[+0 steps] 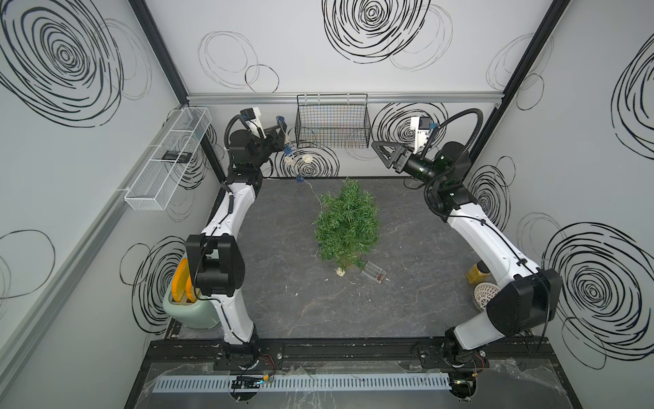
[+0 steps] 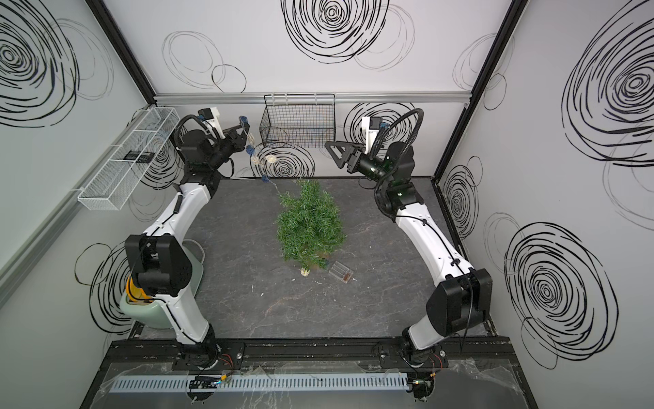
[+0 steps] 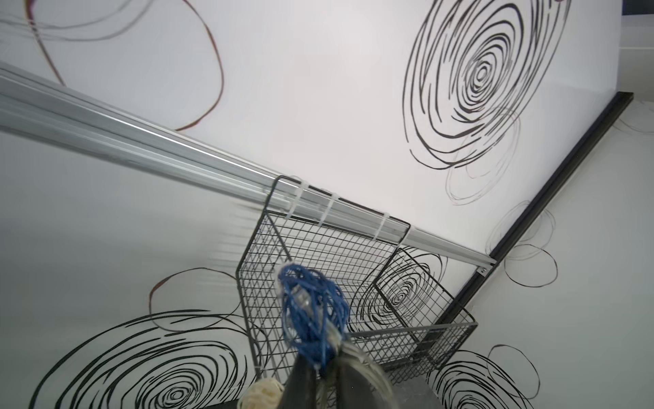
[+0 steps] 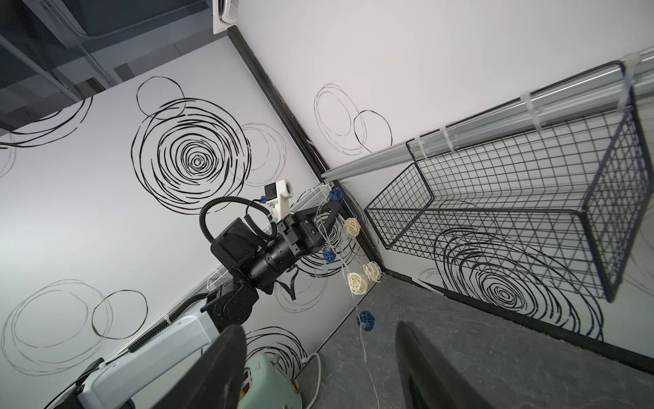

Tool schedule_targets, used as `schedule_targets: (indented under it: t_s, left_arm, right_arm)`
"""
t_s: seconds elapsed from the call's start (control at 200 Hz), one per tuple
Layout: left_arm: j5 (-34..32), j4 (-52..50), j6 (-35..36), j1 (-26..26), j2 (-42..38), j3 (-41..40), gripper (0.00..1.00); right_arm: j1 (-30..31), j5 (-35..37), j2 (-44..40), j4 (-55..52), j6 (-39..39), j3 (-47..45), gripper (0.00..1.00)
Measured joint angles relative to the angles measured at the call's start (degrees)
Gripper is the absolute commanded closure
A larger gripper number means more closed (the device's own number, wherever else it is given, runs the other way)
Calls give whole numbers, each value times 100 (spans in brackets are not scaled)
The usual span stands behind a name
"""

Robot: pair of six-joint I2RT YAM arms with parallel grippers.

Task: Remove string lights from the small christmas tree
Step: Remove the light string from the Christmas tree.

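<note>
Left gripper (image 1: 279, 131) is clamping clear-wire string lights (image 1: 307, 158) of cream and blue woven balls, high up; strand is slanting down from it into bushy green christmas tree (image 1: 348, 221). Right gripper (image 1: 382, 153) is gaping, empty.

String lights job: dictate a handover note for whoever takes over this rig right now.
Left gripper: shut on the string lights at a blue ball, raised high near the back wall.
Right gripper: open, empty, raised beside the basket.
Tree: mid-table.
Done: several balls hang free below the left gripper.
Left: the wire runs down into the tree's upper branches, and a cream ball lies at its foot. Both need freeing.
</note>
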Motion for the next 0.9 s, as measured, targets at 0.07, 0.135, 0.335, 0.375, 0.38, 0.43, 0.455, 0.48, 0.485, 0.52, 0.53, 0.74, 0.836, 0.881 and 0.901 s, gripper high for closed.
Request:
schedule_targets:
  t_s: [0.07,0.135,0.335,0.375,0.38,0.43,0.455,0.48,0.485,0.52,0.53,0.74,0.836,0.881,0.901]
  left_arm:
    - [-59,4,-61,133,-13,-140,100]
    - [-127,-9,-103,240,-61,-304,100]
    - [-260,-11,-260,570,-509,-855,100]
    - [-269,11,-302,647,-656,-973,100]
    - [-269,11,-306,654,-664,-981,100]
    - [-282,61,-352,734,-833,-1104,100]
    - [-282,107,-376,776,-922,-1174,100]
    - [-282,151,-407,813,-1019,-1248,100]
    - [-282,162,-413,824,-1043,-1270,100]
    - [-275,225,-457,859,-1167,-1366,100]
    - [-273,247,-474,870,-1204,-1390,100]
    - [-96,603,-789,898,-1869,-1814,100]
    - [-68,645,-872,831,-2203,-1974,100]
    - [-66,638,-874,789,-2350,-1982,100]
    - [-68,634,-872,776,-2415,-1982,100]
  right_arm:
    - [0,31,-149,9,-26,-149,29]
    - [-2,79,-286,13,-35,-297,29]
    - [-2,168,-597,7,-66,-632,29]
    - [-2,188,-649,7,-70,-684,29]
    - [-2,192,-660,7,-70,-697,29]
    - [-2,210,-732,0,-74,-763,29]
    - [-2,223,-769,-7,-83,-791,29]
    - [-2,236,-807,-9,-85,-822,29]
    - [-2,238,-813,-9,-87,-826,29]
    - [-2,251,-861,-11,-92,-863,29]
    - [-2,251,-870,-11,-92,-870,29]
    - [0,278,-1091,-22,-90,-1045,29]
    - [4,278,-1167,-31,-90,-1104,29]
    - [7,278,-1213,-33,-90,-1143,29]
    - [7,280,-1241,-37,-90,-1165,29]
